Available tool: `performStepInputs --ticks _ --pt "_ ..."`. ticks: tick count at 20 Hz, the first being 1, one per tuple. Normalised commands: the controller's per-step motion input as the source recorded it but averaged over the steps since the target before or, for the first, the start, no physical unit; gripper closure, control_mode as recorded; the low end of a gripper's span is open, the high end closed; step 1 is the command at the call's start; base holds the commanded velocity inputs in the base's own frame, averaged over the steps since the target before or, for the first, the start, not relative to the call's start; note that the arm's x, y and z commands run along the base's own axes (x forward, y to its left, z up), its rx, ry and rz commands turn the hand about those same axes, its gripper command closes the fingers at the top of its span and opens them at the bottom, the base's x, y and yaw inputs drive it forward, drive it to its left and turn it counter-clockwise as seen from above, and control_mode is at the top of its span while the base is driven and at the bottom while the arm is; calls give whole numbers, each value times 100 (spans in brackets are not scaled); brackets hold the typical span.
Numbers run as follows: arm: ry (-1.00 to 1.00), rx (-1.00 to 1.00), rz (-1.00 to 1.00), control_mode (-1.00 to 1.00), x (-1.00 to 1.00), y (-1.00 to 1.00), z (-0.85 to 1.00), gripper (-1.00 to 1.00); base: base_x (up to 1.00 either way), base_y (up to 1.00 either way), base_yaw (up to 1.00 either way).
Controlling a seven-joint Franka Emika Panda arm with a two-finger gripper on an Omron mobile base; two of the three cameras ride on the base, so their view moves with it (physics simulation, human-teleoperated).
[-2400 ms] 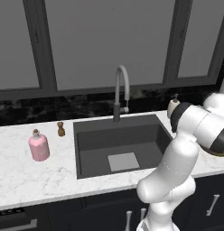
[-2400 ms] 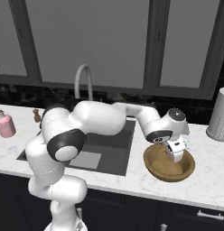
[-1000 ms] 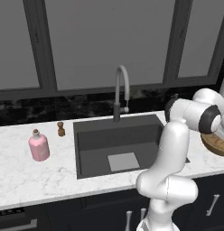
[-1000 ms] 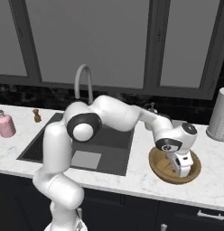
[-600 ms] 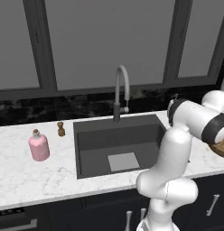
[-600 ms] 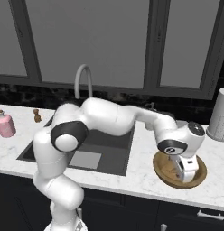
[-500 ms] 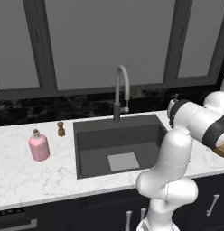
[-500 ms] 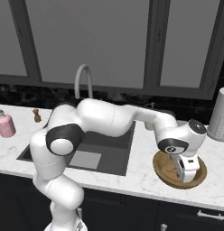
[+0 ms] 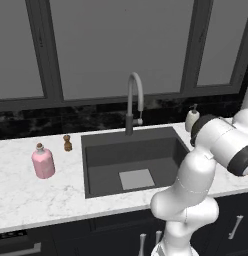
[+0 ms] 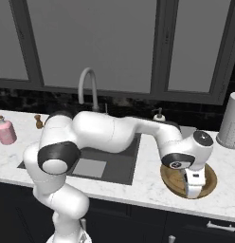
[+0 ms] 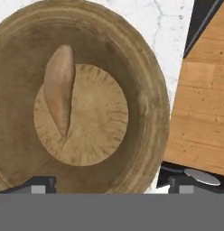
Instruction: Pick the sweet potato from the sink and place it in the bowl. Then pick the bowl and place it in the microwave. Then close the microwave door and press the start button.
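Potato lies loose inside the bowl, across the left of its flat tan bottom, the bowl standing on the white marble desk right of the sink, near the front edge, with the jaws spread wide above it, grasping nothing.

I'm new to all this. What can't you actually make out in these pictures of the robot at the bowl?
- The sweet potato: clear in the hand view; in the right base view the claw and wrist cover that part of the bowl.
- The bowl's left and bottom sides: cut off at the edges of the hand view.
- Part of the sink: hidden behind the arm in the right base view.
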Motion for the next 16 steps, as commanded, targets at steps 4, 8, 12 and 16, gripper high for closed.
performStepInputs --ticks 4,8,12,16 --pt "1 7 -6 -100 0 -23 -38 -100 0 0 0" --pt "0 13 -3 -100 0 -35 -16 -100 0 0 0" --pt "3 12 -4 -100 2 -27 -13 -100 0 0 0" --pt "2 10 -4 -100 3 -23 -15 -100 0 0 0"
